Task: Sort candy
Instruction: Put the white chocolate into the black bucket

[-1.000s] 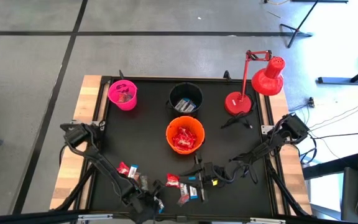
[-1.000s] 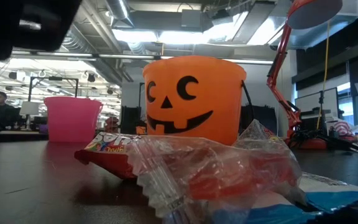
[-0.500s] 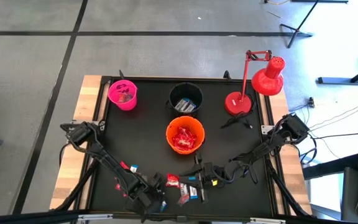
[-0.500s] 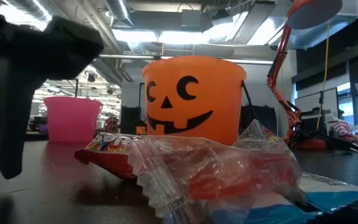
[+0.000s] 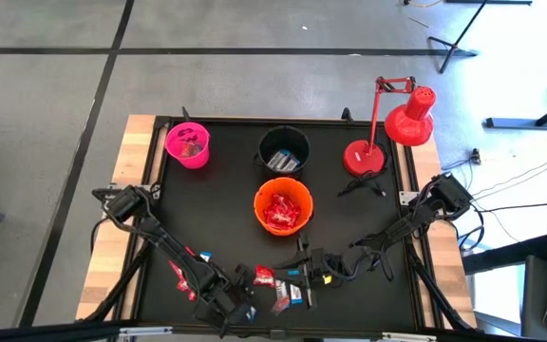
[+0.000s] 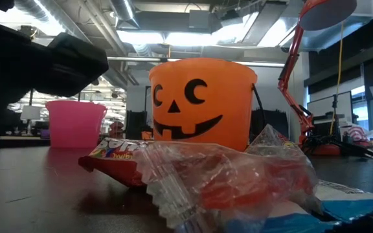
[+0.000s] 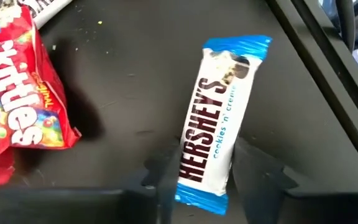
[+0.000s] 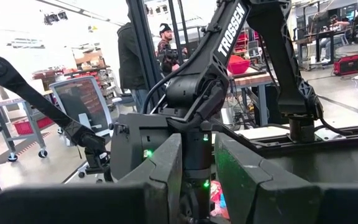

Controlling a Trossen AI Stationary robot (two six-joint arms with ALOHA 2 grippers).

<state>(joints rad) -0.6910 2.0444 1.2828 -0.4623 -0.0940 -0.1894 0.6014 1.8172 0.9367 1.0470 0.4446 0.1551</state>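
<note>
Left gripper [image 7: 194, 177] is low at the near edge of the desk [image 5: 216, 204], jaws partly open, one on either side of a blue-and-white Hershey's bar [image 7: 219, 112] lying flat; whether they touch the wrapper I cannot tell. A red Skittles packet [image 7: 17, 93] lies near the bar.

Right gripper [image 5: 304, 271] sits near the loose candy [image 5: 278, 285] at the front of the desk; its jaws stand a little apart with nothing visible between them.

Behind stand the orange bucket [image 5: 282, 209], with red packets inside, the black bucket [image 5: 284, 150] and the pink bucket [image 5: 188, 144].
</note>
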